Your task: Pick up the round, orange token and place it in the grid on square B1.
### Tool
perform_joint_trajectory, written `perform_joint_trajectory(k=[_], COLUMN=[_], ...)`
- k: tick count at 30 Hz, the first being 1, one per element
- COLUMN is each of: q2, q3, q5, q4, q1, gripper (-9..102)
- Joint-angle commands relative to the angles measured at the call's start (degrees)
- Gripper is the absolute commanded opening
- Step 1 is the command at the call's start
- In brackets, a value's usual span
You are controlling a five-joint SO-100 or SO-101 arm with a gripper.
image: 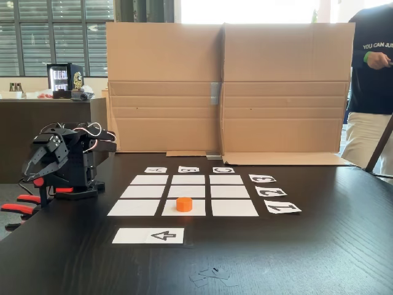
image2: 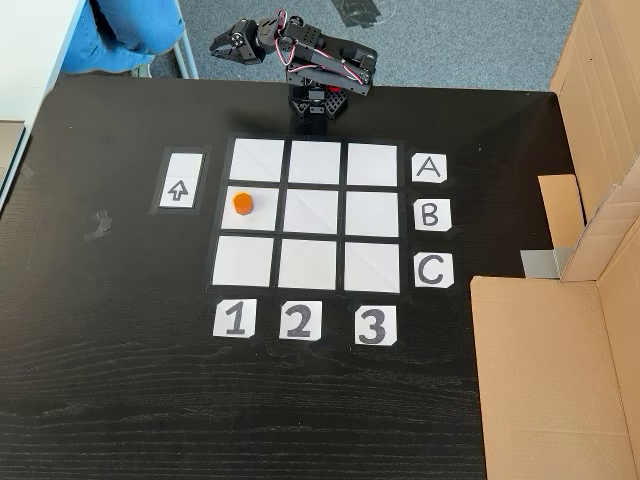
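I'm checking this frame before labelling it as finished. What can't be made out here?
- Token on square B1: its facets are too small.
- Person: cut off by the frame edge.

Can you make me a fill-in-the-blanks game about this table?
1. The token is colored ____.
2. The token sits on the grid square in row B and column ____.
3. The paper strip beside the grid shows a black ____.
4. The wall behind the table is made of ____.

Answers: orange; 1; arrow; cardboard.
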Motion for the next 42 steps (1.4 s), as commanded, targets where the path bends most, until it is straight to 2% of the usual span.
perform_joint_trajectory(k=[1,14,42], q2=[0.35,0.35,0.35], q3=[-0.18,0.53,0.62], q5=[-0.26,1.76,1.85], q4=[-0.62,-3.16,-3.16], q1=[0.97,1.23,1.32], gripper=[-1,1,1])
